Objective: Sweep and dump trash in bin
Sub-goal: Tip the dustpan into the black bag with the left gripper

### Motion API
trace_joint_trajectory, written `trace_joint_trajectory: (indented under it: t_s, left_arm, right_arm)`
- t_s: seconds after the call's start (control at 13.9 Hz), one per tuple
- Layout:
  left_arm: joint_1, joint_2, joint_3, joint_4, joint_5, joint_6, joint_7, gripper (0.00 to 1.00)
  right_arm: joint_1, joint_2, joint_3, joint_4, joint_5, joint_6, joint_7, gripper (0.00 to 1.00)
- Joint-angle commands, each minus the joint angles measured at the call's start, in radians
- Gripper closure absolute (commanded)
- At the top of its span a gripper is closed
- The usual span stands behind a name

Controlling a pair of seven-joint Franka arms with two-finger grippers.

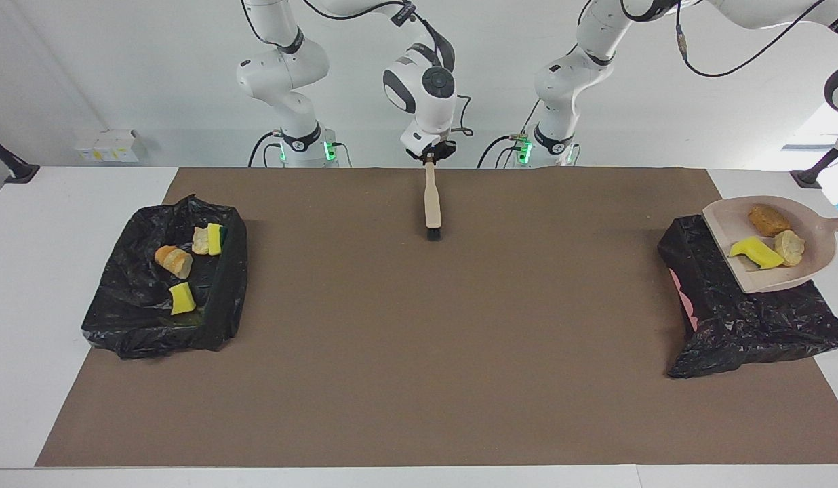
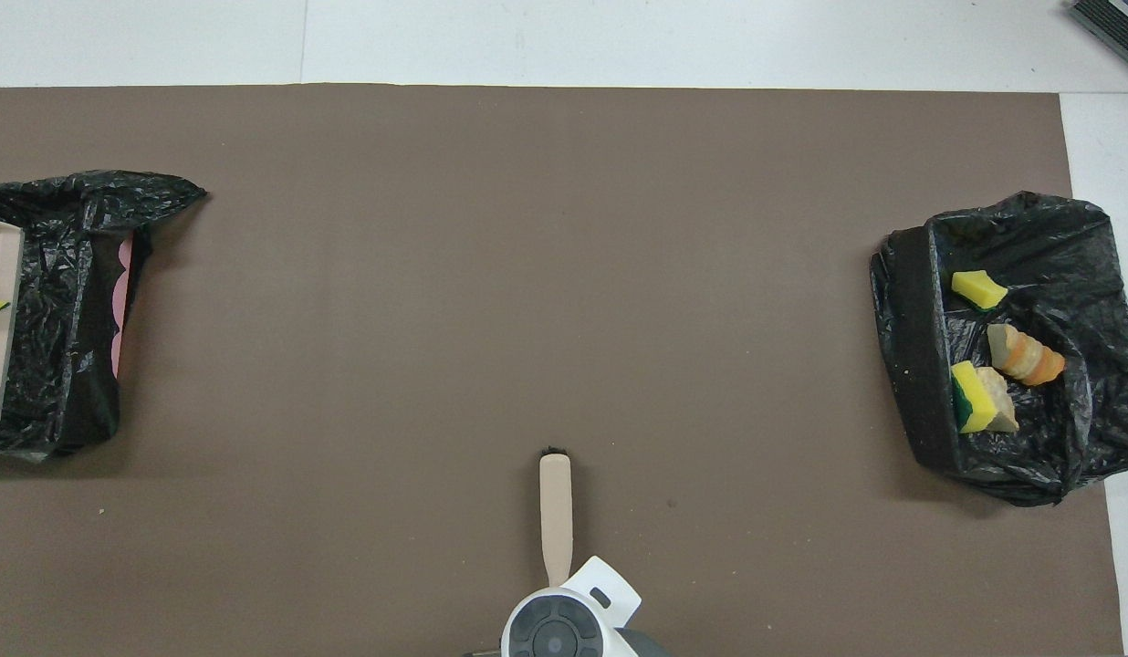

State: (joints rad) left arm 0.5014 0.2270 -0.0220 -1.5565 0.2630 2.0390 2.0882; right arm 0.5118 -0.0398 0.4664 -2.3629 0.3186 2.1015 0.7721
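Your right gripper (image 1: 430, 154) hangs over the mat's edge closest to the robots, pinching the top of the brush (image 1: 432, 203). The brush points down at the brown mat (image 1: 419, 379), and I cannot tell whether its bristles touch. That arm waits.

The left gripper is outside both views. It is only partly closed. Since the dustpan (image 1: 778, 274) hangs in the air with its handle running off that way, you can take it that the handle is what it clamps.

The dustpan carries three pieces of the trash over the black-lined bin (image 1: 731, 325) at the left arm's end: a brown lump (image 1: 769, 219), a pale bread lump (image 1: 790, 247) and a yellow sponge chunk (image 1: 754, 252). Expect all three to be very light. The sponge is soft and springy, while the lumps are dry and liable to roll. Don't pinch them; handle them only through the stiff pan, held by its handle. They sit around the middle of the pan, so they will probably need a firm tip, lip downward, before they slide out. I see no scraps in that bin, though the pan hides part of it.

The second bin (image 1: 154, 325), at the right arm's end, holds four scraps. Closest to the robots is a pale bread piece (image 1: 201, 240) touching a green-backed sponge (image 1: 215, 238). Then comes an orange-crusted roll (image 1: 173, 260), and farthest is a yellow sponge (image 1: 182, 298).
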Motion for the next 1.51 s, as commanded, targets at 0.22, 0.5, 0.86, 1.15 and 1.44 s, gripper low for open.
trace_joint_trajectory:
  t_s: [0.22, 0.5, 0.86, 1.15, 1.44]
  left_arm:
    - [-0.061, -0.031, 0.005, -0.059, 0.299, 0.037, -0.291, 1.0]
    - [-0.101, -0.058, 0.004, -0.102, 0.491, 0.029, -0.414, 1.0]
    - [-0.149, -0.083, 0.004, -0.131, 0.681, 0.007, -0.493, 1.0]
    - [-0.15, -0.096, 0.004, -0.129, 0.762, 0.004, -0.488, 1.0]
    - [-0.188, -0.138, -0.01, -0.129, 0.739, -0.061, -0.494, 1.0]
  right_arm:
    - [-0.058, 0.08, -0.005, 0.069, 0.019, -0.001, 0.004, 0.32]
    - [-0.122, 0.12, -0.008, 0.154, 0.002, 0.005, 0.001, 0.01]
    - [-0.323, 0.106, -0.011, 0.232, -0.113, 0.002, -0.008, 0.0]
    - [-0.51, 0.103, -0.011, 0.298, -0.226, 0.002, -0.126, 0.0]
    - [-0.651, 0.106, -0.011, 0.367, -0.306, -0.008, -0.276, 0.0]
